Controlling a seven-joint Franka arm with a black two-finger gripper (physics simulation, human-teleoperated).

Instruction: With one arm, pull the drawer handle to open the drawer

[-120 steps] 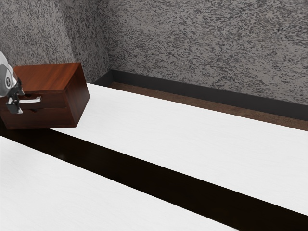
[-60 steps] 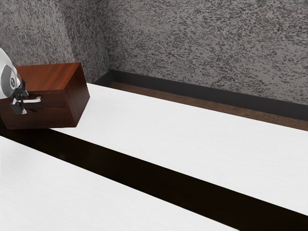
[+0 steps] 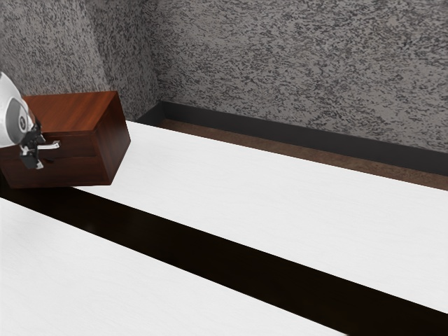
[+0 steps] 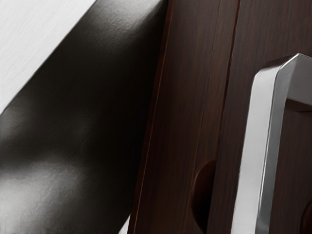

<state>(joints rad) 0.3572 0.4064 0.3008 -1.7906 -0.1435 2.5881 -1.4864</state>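
A dark red-brown wooden cabinet [image 3: 84, 119] stands at the exterior view's far left, on the white table. Its drawer front carries a silver bar handle [image 3: 50, 146] and looks flush with the cabinet face. My black gripper [image 3: 32, 150] is open at the handle's left end, with one finger above the bar and one below. Up close in the wrist view, the silver handle [image 4: 265, 146] runs along the dark wood drawer front [image 4: 195, 97], just ahead of my hand.
The white table [image 3: 266, 203] is crossed by a wide black strip [image 3: 210, 255] that runs from under the cabinet toward the lower right. A speckled grey wall [image 3: 294, 63] with a dark baseboard stands behind. The black strip [image 4: 73, 146] also lies beside the cabinet.
My hand has moved right and slightly down, closer to the cabinet, so that it now stands at the handle. The cabinet and drawer have not moved.
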